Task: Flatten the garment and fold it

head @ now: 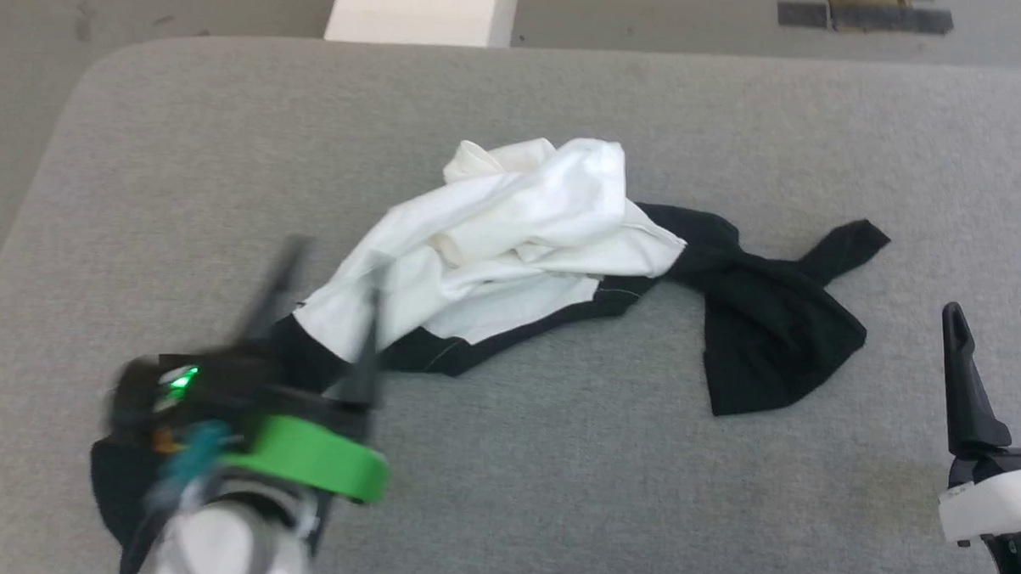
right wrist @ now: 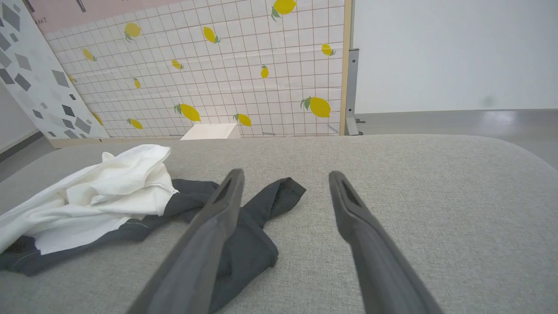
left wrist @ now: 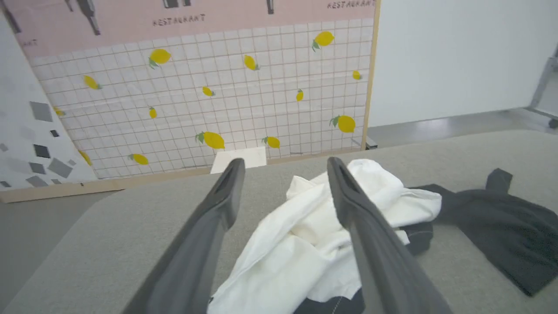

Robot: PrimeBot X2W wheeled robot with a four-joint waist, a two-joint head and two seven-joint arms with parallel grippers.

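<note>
My left end effector (left wrist: 285, 162) stands wide open and grips nothing. The garment (head: 517, 227) lies crumpled on the grey table (head: 568, 489), directly under and ahead of its fingertips. In its wrist camera, the white body is bunched in a heap between the two fingers. The head view blurs this end effector, so I cannot tell whether a finger touches the cloth. One black sleeve trails from the heap toward my right end effector (head: 993, 317), which is also spread fully and empty, near the sleeve but apart from it. In the right wrist camera the sleeve lies behind the finger on that view's left, and the white heap is further off to that side.
</note>
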